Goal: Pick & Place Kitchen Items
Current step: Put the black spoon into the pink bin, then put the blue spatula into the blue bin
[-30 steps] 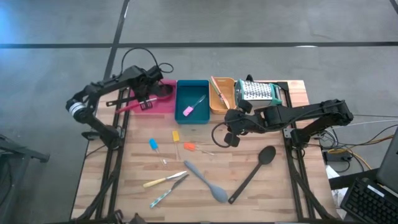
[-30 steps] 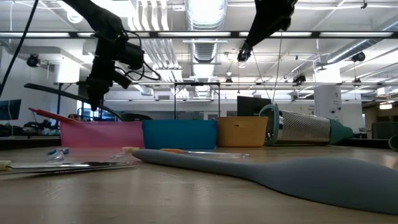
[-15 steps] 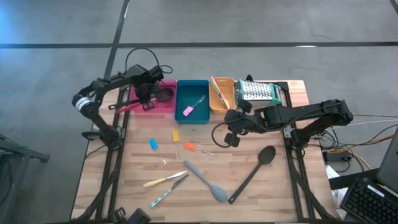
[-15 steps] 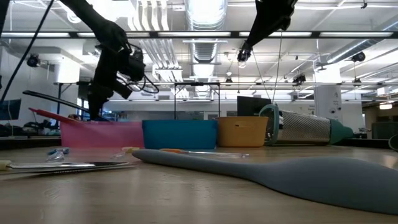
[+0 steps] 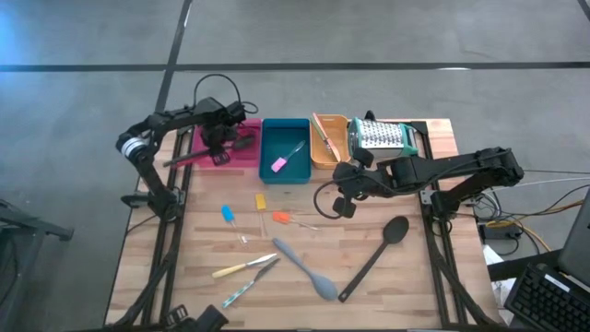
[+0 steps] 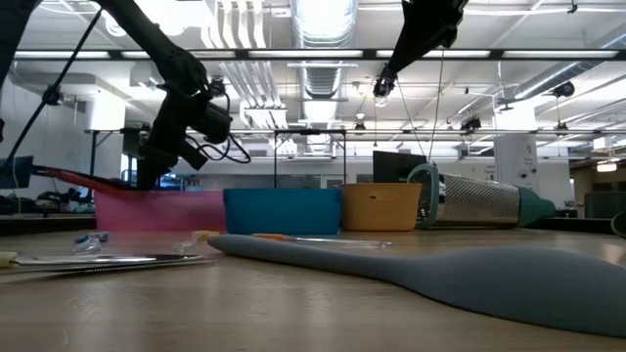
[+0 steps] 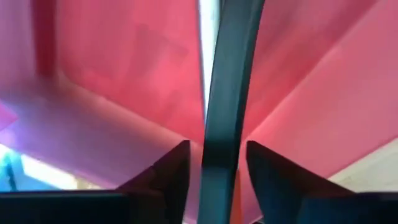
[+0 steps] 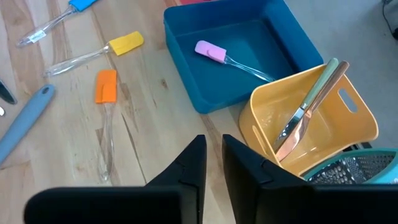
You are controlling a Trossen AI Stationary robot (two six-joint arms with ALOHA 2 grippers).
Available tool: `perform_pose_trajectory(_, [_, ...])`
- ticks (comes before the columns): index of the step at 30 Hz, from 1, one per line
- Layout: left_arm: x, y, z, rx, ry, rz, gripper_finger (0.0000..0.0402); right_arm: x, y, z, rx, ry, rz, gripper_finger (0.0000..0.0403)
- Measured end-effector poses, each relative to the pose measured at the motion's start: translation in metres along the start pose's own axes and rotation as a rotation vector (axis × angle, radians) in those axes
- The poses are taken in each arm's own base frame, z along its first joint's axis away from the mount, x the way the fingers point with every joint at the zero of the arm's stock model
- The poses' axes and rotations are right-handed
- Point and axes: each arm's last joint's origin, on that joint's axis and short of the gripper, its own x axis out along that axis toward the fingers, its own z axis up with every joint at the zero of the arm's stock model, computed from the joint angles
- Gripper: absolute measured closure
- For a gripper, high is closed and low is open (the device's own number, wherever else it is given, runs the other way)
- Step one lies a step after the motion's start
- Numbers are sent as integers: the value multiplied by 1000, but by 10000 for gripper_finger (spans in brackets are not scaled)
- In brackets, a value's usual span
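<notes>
Nearest the front edge of the tabletop [image 5: 406, 277] lie the loose utensils: a grey spoon [image 5: 304, 268], a long black spoon [image 5: 373, 257], and a yellow-handled tool [image 5: 241, 267] beside a blue-handled one [image 5: 247, 284]. Farther in sit small spatulas with blue [image 5: 228, 216], yellow [image 5: 261, 202] and orange [image 5: 281, 218] heads.

Past these, the right pincer [image 5: 345, 205] hangs above the tabletop, short of the orange tray; its fingers [image 8: 189, 168] stand nearly together, a narrow gap between them, holding nothing.

In the far row, the left pincer [image 5: 219, 146] is down in the pink tray [image 5: 241, 157]. Its fingers [image 7: 171, 171] stand part open on either side of a second black spoon's handle [image 7: 227, 93], a little apart from it. A pink-headed spatula [image 8: 211, 52] lies in the teal tray, and the orange tray [image 8: 348, 124] holds a knife [image 8: 308, 112].
</notes>
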Motion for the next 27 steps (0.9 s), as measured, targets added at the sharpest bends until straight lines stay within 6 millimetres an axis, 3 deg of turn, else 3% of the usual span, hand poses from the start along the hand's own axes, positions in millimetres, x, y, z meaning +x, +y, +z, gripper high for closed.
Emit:
perform_pose_trajectory(5, [-3, 2, -3, -12, 15, 64, 196, 0, 0, 0, 0, 0, 0, 338])
perform_pose_trajectory(12, [-11, 4, -6, -25, 5, 96, 190, 0, 0, 0, -1, 1, 0, 313])
perform_pose_trajectory(27, [-93, 24, -18, -201, -232, 153, 188, 0, 0, 0, 3, 0, 0, 288])
